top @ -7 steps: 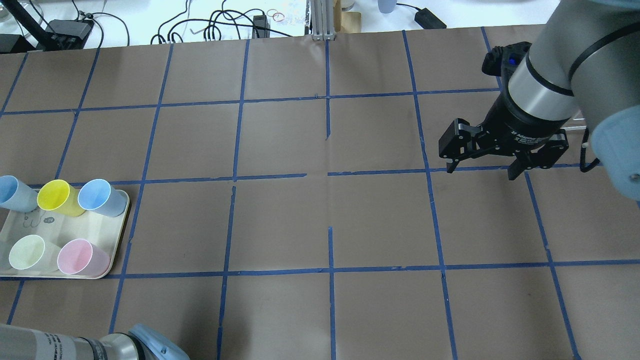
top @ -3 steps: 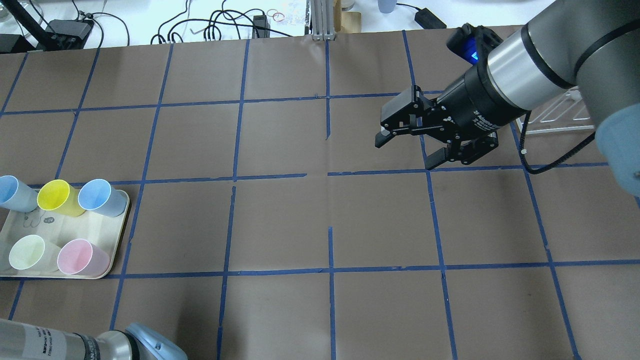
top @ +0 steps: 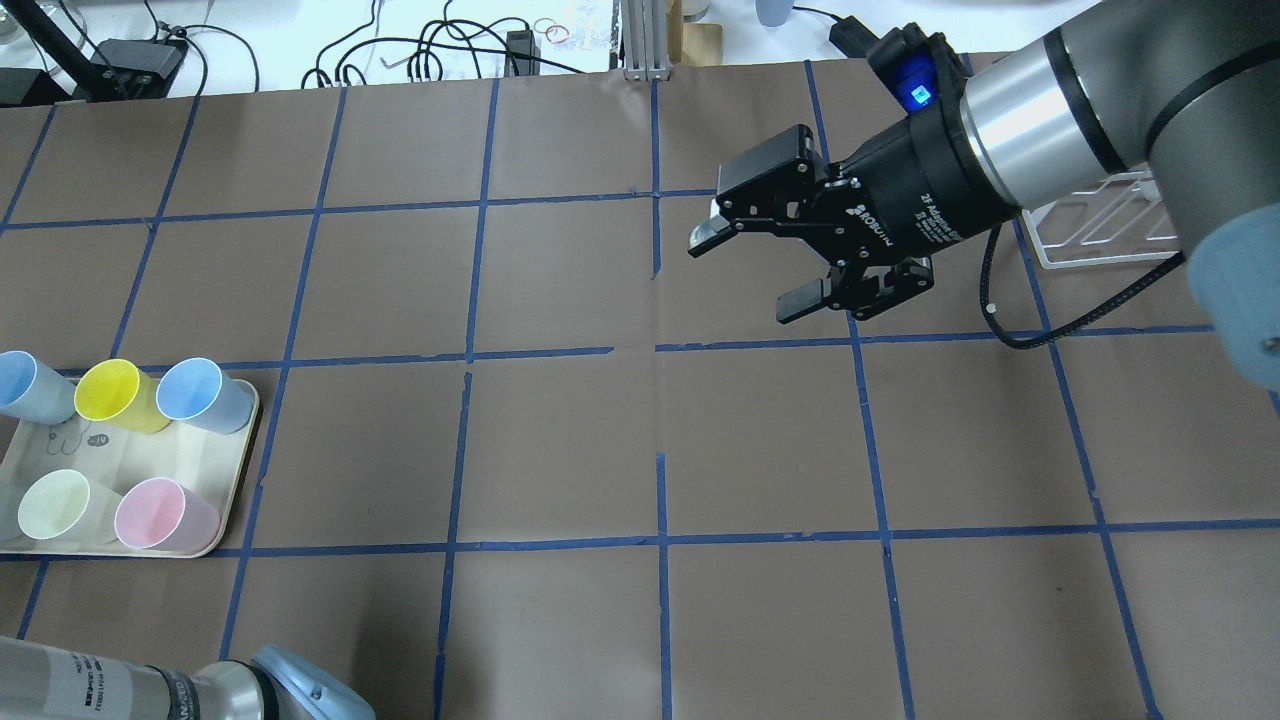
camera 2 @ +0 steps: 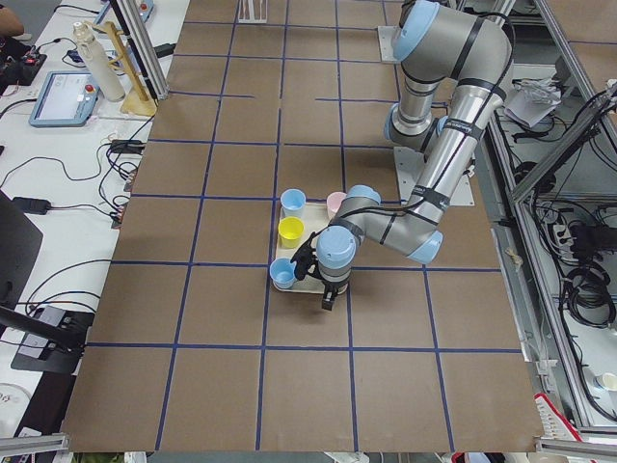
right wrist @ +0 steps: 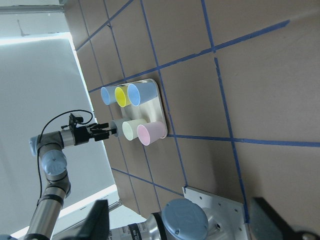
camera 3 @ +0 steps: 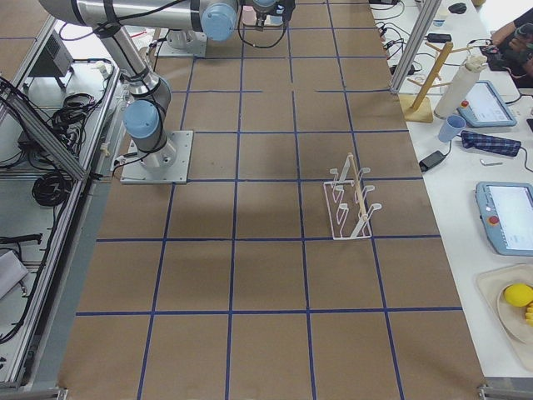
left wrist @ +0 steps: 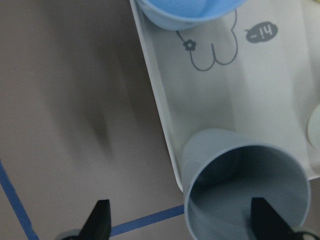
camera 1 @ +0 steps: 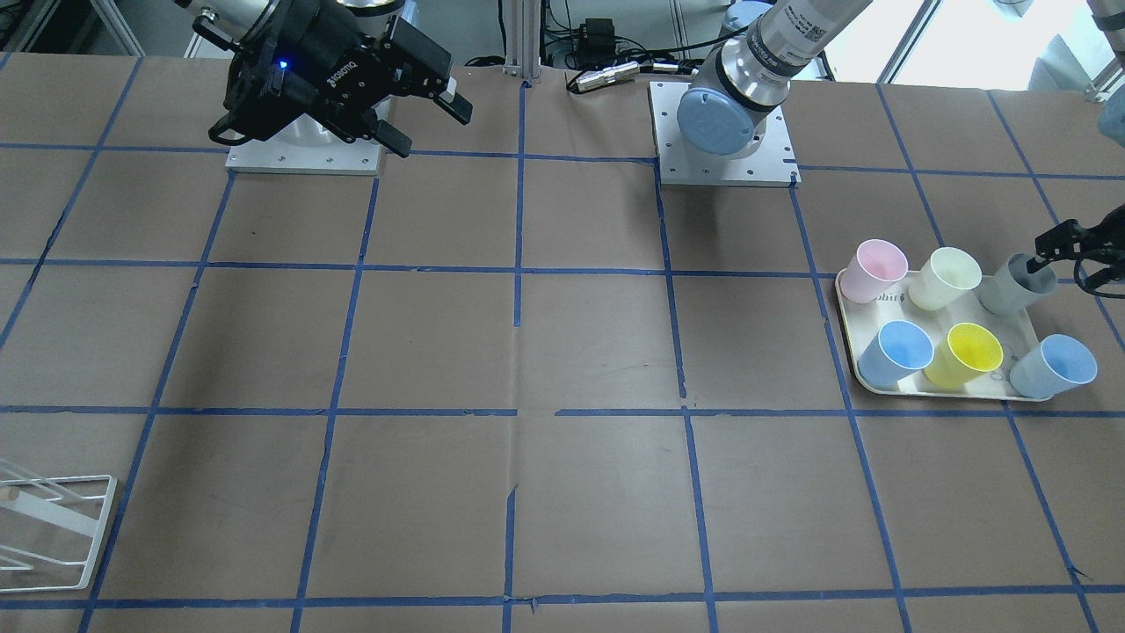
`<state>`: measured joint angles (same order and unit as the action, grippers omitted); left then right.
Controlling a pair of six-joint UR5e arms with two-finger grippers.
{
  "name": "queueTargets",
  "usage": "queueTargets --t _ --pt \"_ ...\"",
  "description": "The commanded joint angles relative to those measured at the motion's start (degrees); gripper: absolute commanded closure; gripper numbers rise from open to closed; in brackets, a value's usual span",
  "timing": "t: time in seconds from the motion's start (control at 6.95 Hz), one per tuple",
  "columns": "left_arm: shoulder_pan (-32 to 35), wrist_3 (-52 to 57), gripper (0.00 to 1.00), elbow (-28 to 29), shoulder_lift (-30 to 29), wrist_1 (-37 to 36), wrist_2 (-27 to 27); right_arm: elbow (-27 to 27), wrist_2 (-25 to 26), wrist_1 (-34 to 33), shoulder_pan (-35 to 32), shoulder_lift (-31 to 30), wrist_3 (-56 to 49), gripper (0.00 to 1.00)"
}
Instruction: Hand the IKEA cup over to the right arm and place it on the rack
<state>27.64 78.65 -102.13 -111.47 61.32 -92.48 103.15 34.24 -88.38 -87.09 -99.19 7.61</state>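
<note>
Now the wall of the IKEA cup (left wrist: pixel 240 190), by the left edge of the surface (camera 1: pixel 562 352), is being bracketed by the wide-open, empty left pincer (left wrist: pixel 181 216), and closing is being called for next.

Brown desk (camera 1: pixel 562 352), gridded with blue tape (camera 1: pixel 518 268). At one end, cream tray (top: pixel 130 455) bearing pink cup (camera 1: pixel 879 268), cream-green cup (camera 1: pixel 947 277), yellow cup (camera 1: pixel 967 353), blue cup (camera 1: pixel 901 350), second blue cup (camera 1: pixel 1055 365), all upright. Black cables (top: pixel 450 50) beyond.

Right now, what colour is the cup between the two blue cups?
The cup is bright yellow, clearest in the front-facing view.
</note>
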Motion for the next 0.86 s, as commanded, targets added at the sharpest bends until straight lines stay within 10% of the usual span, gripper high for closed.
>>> queueTargets --t 0.0,0.29,0.72 --pt "0.05 -0.08 0.68 0.01 0.02 0.03 -0.07 0.56 -9.75 0.49 1.83 3.99 -1.88 0.0" --pt "0.05 -0.08 1.0 -0.08 -0.06 0.2 -0.07 1.87 -13.47 1.19 1.84 3.31 -3.3 0.0" --pt "0.05 -0.08 1.0 0.7 1.42 2.82 0.02 3.81 -19.89 1.89 2.01 2.69 -3.48 0.0"
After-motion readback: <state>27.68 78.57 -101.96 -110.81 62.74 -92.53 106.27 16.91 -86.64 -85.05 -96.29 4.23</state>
